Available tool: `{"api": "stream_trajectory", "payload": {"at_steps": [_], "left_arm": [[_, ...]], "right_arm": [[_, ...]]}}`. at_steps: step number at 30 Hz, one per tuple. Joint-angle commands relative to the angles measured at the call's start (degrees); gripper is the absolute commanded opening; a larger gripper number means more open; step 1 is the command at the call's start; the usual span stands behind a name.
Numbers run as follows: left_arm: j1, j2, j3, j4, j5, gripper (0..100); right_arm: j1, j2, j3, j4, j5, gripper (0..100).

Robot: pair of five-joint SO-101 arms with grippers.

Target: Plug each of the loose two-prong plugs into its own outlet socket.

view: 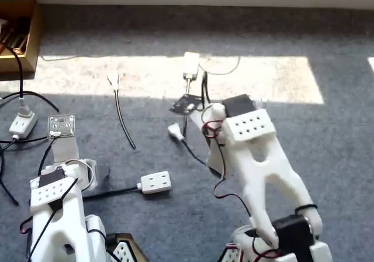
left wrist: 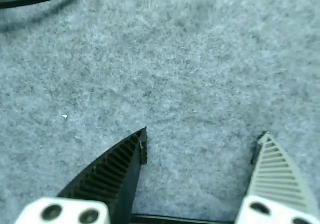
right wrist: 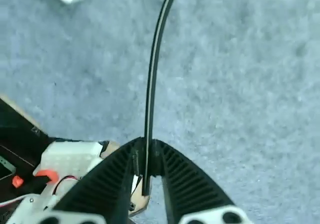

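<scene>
Two loose plugs on carpet (view: 327,157), high view: near plug (view: 175,131), far plug (view: 114,80); wooden box (view: 34,37) holds dark items. Left wrist view: left gripper (left wrist: 202,139), fingers apart. Right wrist view: right gripper (right wrist: 148,156) clamped on black cord (right wrist: 155,69).

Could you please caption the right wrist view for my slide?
Right gripper shut on a black cord above grey carpet.
</scene>
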Motion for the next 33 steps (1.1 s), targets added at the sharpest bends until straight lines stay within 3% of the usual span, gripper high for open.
{"api": "stream_trajectory", "payload": {"at_steps": [1, 7, 11, 16, 20, 23, 25, 27, 30, 33], "left_arm": [[1.10, -0.57, 0.13, -0.35, -0.62, 34], [1.10, -0.84, 1.45, -2.02, -0.62, 34], [1.10, -0.84, 2.15, -3.69, -0.62, 34], [1.10, -0.84, 1.89, -3.69, -0.62, 34], [1.10, -0.84, 1.89, -3.69, -0.62, 34], [1.10, -0.84, 1.98, -3.69, -0.62, 34], [1.01, -0.84, 1.98, -3.69, -0.62, 34], [1.01, -0.84, 1.98, -3.69, -0.62, 34], [1.01, -0.92, 1.98, -3.69, -0.62, 34], [1.01, -0.92, 1.89, -3.69, -0.62, 34]], "right_arm": [[9.45, -10.07, 11.74, 0.48, 7.21, 0.5], [27.38, -24.40, 36.00, -13.49, 24.00, 0.5], [31.43, -30.99, 42.95, -17.80, 28.04, 0.5], [27.21, -33.71, 43.03, -17.63, 26.20, 0.5], [17.27, -33.63, 36.97, -16.84, 13.80, 0.6], [9.19, -33.54, 31.69, -10.07, 12.13, 4.1], [6.64, -33.54, 28.44, -2.86, 12.22, 12.5], [6.20, -33.63, 25.89, 3.56, 13.54, 22.7], [10.42, -33.54, 24.92, 3.21, 17.49, 34.8], [12.79, -33.54, 24.22, 3.03, 21.71, 38.5]]}}
